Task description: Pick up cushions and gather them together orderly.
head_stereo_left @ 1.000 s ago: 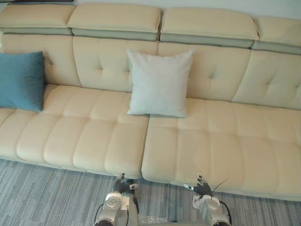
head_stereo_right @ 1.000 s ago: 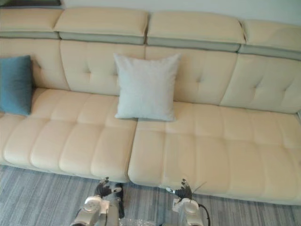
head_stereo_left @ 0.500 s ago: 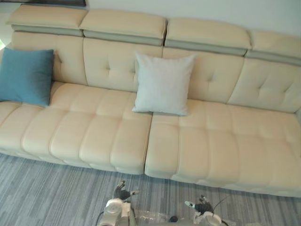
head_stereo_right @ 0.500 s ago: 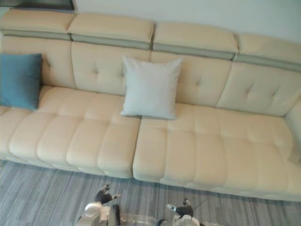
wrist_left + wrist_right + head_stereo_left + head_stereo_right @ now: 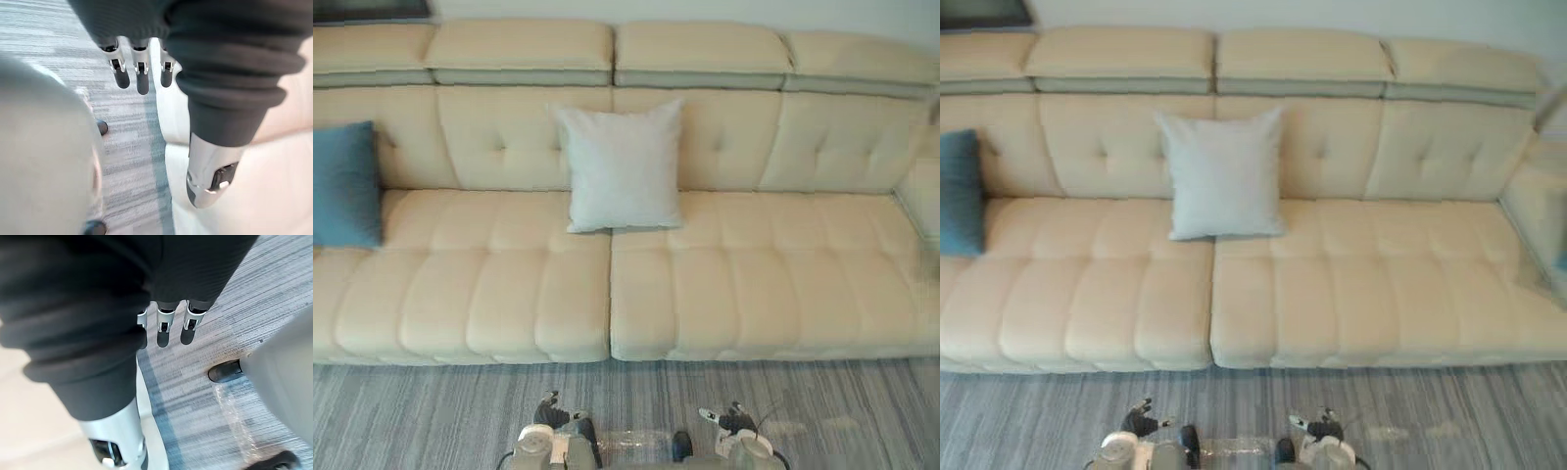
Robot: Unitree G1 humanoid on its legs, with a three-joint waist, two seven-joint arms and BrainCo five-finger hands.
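On cream sofa (image 5: 783,264): square pale-grey cushion (image 5: 621,166) upright, teal cushion (image 5: 344,184).

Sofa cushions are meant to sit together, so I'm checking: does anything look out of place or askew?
Yes: the cushions are scattered. The white cushion leans on the back of the sofa, by its middle seam, while the blue cushion sits alone at the far left end. Nothing looks spilled or damaged.

Soft, even light; faint shadow beneath the white cushion (image 5: 622,166).
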